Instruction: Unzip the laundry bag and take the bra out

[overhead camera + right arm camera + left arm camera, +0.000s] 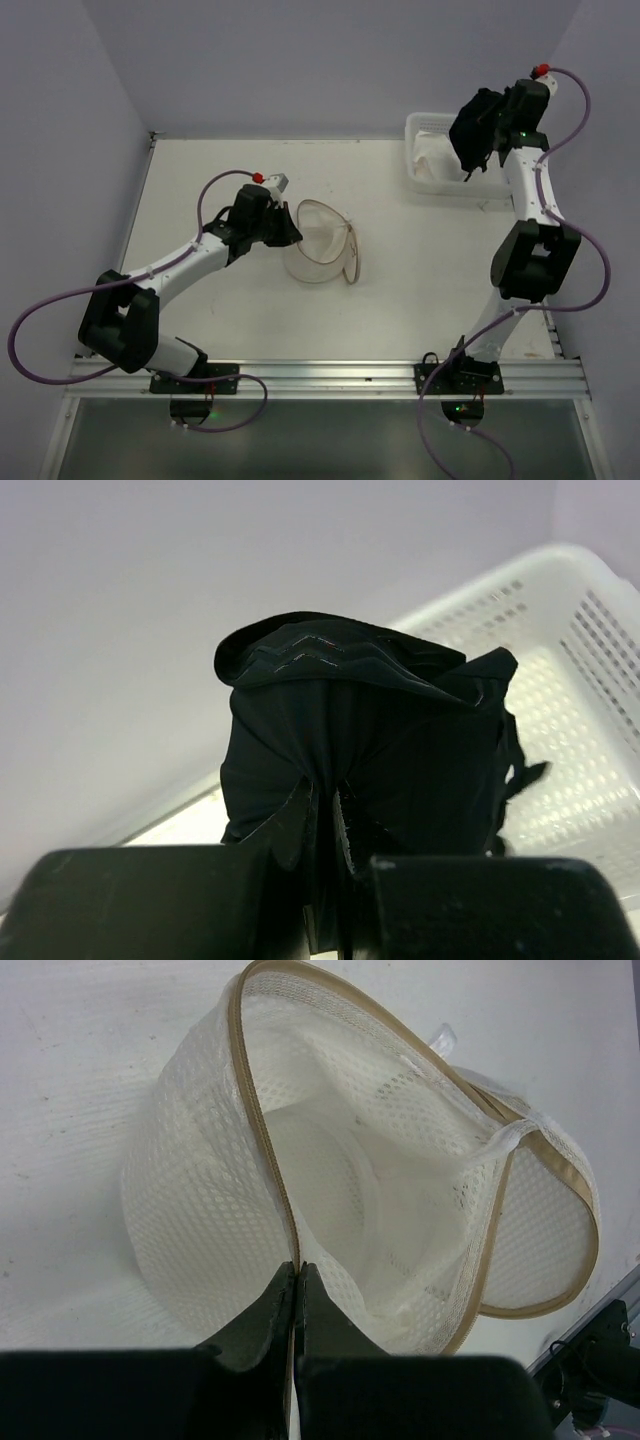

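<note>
As the overhead view shows, the bag (pixel 318 248) lies open near the middle of the table (pixel 220 180), well apart from the basket (pixel 425 125) in the far right corner. Only the left wrist view resolves the grip. The left gripper (pixel 298 1272) is clenched on the tan rim at the near edge of the bag's mouth, with its fingers (pixel 262 1312) pressed together on the hoop. That view also looks into the bag, showing white mesh walls and the flap (pixel 545 1230) folded out to one side with a tan hoop of its own.

The bra (pixel 370 730) is out of the bag. In the right wrist view it is a bunched black mass pinched between the fingers of the right gripper (pixel 325 825), with the basket's slotted wall behind it. From overhead, bra and gripper merge into one dark shape above the basket, and the pinch itself cannot be made out.

Counts:
- Bag: one, with two tan hoops.
- Bra: one.
- Basket: one.
- Arms: two, each with one gripper, and both grippers are grasping.
</note>
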`<control>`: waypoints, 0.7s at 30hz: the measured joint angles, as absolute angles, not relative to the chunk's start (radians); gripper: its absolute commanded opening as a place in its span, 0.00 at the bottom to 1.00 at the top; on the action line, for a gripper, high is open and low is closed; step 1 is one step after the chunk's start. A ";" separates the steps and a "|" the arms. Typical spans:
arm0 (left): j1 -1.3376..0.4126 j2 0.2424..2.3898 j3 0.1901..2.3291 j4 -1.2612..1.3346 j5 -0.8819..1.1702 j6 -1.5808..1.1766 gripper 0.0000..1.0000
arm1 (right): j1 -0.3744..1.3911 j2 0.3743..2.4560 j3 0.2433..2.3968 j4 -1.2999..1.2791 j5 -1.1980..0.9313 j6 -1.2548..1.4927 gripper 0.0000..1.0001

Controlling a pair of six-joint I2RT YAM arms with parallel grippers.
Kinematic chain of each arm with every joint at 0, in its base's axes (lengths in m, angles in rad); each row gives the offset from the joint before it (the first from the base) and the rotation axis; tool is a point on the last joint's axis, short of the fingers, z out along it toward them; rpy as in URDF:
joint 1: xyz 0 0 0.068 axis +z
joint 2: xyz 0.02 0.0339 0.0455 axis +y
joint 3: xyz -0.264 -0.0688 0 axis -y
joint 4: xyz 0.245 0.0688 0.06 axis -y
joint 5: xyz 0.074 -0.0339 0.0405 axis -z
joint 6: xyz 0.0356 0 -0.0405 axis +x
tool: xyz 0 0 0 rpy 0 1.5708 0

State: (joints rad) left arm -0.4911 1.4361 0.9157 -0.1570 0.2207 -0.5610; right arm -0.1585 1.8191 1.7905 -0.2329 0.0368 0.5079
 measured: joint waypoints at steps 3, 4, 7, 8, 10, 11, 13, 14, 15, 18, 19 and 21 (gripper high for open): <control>-0.491 1.436 0.910 -0.160 0.222 -0.561 0.00 | -0.187 1.935 1.814 -0.248 0.074 0.512 0.01; -0.491 1.436 0.908 -0.163 0.222 -0.561 0.00 | -0.195 1.967 1.819 -0.256 0.089 0.512 0.01; -0.491 1.435 0.905 -0.175 0.221 -0.561 0.00 | -0.216 2.040 1.831 -0.281 0.119 0.512 0.02; -0.491 1.434 0.904 -0.179 0.221 -0.560 0.00 | -0.222 2.059 1.837 -0.287 0.127 0.511 0.02; -0.491 1.430 0.903 -0.186 0.220 -0.560 0.00 | -0.232 2.092 1.866 -0.311 0.146 0.510 0.09; -0.491 1.426 0.903 -0.190 0.217 -0.559 0.00 | -0.237 2.109 1.885 -0.324 0.153 0.508 0.15; -0.491 1.418 0.901 -0.199 0.213 -0.558 0.00 | -0.241 2.135 1.922 -0.350 0.173 0.509 0.54; -0.491 1.414 0.901 -0.204 0.212 -0.558 0.00 | -0.244 2.141 1.936 -0.358 0.176 0.498 0.72; -0.491 1.411 0.901 -0.205 0.212 -0.558 0.00 | -0.245 2.141 1.937 -0.360 0.179 0.504 0.72; -0.491 1.404 0.901 -0.211 0.206 -0.558 0.00 | -0.245 2.141 1.957 -0.388 0.167 0.501 0.88; -0.491 1.402 0.901 -0.212 0.204 -0.558 0.00 | -0.245 2.141 1.972 -0.406 0.157 0.501 0.89; -0.491 1.399 0.901 -0.215 0.200 -0.557 0.00 | -0.245 2.141 2.009 -0.431 0.131 0.503 0.95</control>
State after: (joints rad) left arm -0.4908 1.3991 0.9009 -0.2150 0.2005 -0.5571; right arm -0.2451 2.1407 2.0090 -0.4313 0.1307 0.5034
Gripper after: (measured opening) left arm 0.009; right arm 0.905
